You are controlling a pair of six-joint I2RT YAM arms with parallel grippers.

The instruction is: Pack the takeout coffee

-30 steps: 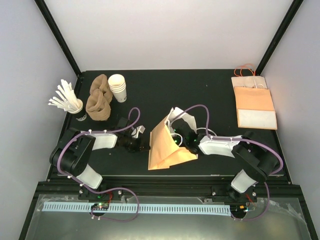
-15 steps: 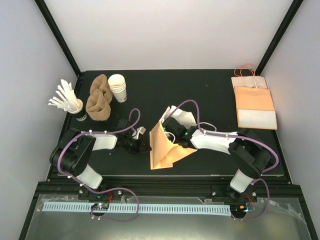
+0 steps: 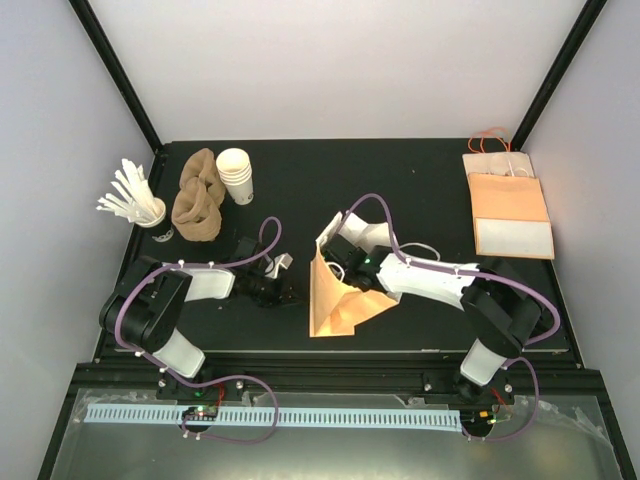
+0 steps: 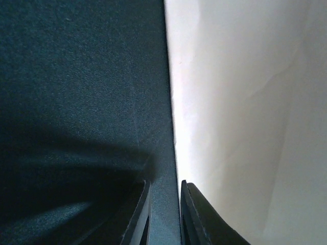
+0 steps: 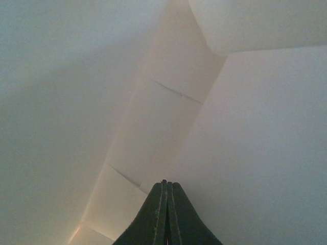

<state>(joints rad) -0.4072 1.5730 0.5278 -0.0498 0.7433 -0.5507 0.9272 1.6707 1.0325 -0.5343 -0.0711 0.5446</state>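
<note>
Right tool [image 5: 164, 186], fingers pressed shut, sits inside the tan paper bag [image 3: 335, 305], apparently propping it open; left tool [image 4: 164, 191], barely parted and empty, lies low over the black table [image 3: 420, 190] beside it. Stack of white paper cups seems to stand behind the left arm [image 3: 205, 283], unpacked: next, widen and grasp it.

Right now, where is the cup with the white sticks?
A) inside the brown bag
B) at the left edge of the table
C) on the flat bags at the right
B: the cup with the white sticks stands at the left edge of the table, well apart from the brown bag in the middle.
</note>
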